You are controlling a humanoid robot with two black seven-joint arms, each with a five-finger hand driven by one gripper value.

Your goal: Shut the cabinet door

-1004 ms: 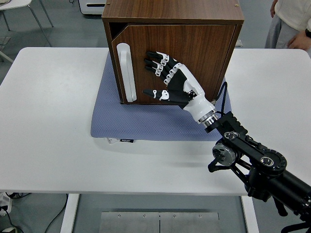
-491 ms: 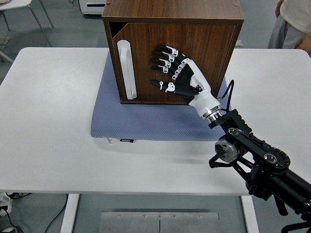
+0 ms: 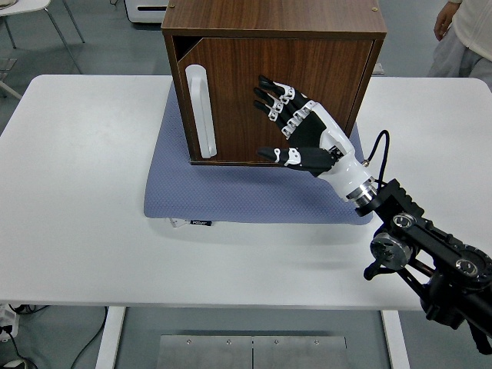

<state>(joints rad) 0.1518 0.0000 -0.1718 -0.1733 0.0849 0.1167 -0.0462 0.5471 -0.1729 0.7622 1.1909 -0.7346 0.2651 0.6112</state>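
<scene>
Reaching in from the lower right, the black-and-white right hand (image 3: 302, 137) sits in front of the dark brown wooden cabinet door (image 3: 269, 100), fingers spread and holding nothing, thumb poking out to the left. Can't tell if the fingertips actually touch the wood. The door looks nearly flush, white bar handle (image 3: 202, 111) at its left. Cabinet's on a blue-grey mat (image 3: 231, 188) on the white desk (image 3: 84, 192).

The right robot hand (image 3: 301, 137) has a white back and black fingers (image 3: 274, 96) with white knuckle links. A silver wrist ring joins a black arm (image 3: 430, 265) with round, screwed joints and a black cable.
</scene>
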